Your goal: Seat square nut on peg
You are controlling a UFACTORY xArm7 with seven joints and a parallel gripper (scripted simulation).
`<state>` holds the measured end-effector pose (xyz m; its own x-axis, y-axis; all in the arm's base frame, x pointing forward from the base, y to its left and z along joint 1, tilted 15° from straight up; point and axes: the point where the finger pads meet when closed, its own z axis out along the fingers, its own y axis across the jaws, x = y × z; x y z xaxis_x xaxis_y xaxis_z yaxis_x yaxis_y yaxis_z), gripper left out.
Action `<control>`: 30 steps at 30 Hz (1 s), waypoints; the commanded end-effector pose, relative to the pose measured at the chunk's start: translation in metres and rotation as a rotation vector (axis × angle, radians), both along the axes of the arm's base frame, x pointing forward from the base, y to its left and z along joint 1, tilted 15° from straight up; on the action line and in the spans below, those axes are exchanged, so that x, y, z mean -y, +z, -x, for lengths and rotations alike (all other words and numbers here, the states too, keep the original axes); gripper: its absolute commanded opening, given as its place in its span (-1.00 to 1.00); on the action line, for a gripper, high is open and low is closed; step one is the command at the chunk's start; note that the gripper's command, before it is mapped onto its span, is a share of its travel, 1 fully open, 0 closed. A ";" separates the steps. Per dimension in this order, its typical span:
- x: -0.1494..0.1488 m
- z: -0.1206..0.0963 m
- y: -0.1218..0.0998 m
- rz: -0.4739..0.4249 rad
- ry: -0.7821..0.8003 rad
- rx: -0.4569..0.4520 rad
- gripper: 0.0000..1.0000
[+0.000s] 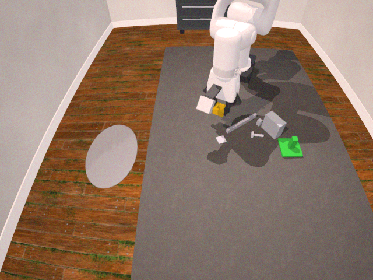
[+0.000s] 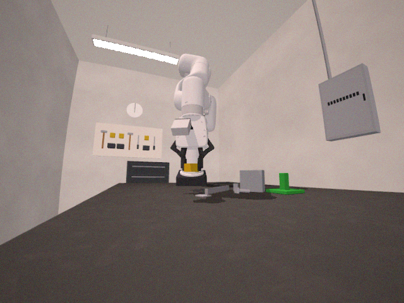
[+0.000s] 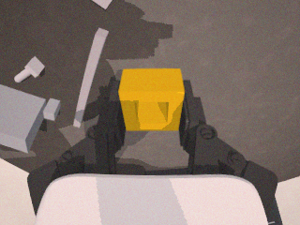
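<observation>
The black two-fingered gripper (image 3: 150,108) of the white arm (image 1: 228,54) is clamped on the yellow square nut (image 3: 152,97), one finger pressed to each of its two opposite side faces. The nut hangs above the dark grey table top (image 1: 240,195), clear of the surface in the exterior view (image 2: 190,167), over the far part of the table near the arm's black base (image 2: 182,180). In the wrist view the nut looks blocky, slightly wider than tall, with a flat face toward the camera and a dark square recess in its lower half; whether that opening runs through cannot be told, nor is any long axis plain.

The green square peg (image 1: 293,142) stands upright on its flat green base plate (image 1: 287,153), well apart from the nut, to the right and nearer in the top view. Between them lie a grey cube (image 1: 273,124), a long pale grey bar (image 1: 240,123), a small grey bolt (image 1: 256,134) and a small white tile (image 1: 220,139).

No writing can be read anywhere; the grey wall box (image 2: 349,103) at right bears only a row of black dashes. The tool poster (image 2: 127,140) on the far wall is too small to make out in detail. The arm's upper links are cut off at the top edge of the top view.
</observation>
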<state>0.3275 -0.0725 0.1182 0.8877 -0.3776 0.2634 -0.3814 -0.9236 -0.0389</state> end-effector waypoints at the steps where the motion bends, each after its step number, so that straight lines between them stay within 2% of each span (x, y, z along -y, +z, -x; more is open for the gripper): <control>1: 0.000 0.001 0.004 0.000 0.000 0.000 -1.00; 7: -0.014 -0.011 0.005 0.029 0.040 -0.021 -1.00; 10: -0.037 -0.027 0.005 0.066 0.099 -0.045 -1.00; 13: -0.075 -0.048 0.004 0.106 0.181 -0.067 -1.00; 15: -0.075 -0.048 0.004 0.106 0.181 -0.067 -1.00; 18: -0.125 -0.066 0.003 0.135 0.276 -0.077 -1.00; 23: -0.193 -0.076 0.007 0.145 0.414 -0.059 -1.00; 28: -0.263 -0.085 0.012 0.132 0.482 -0.036 -1.00; 30: -0.270 -0.085 0.013 0.130 0.490 -0.032 -1.00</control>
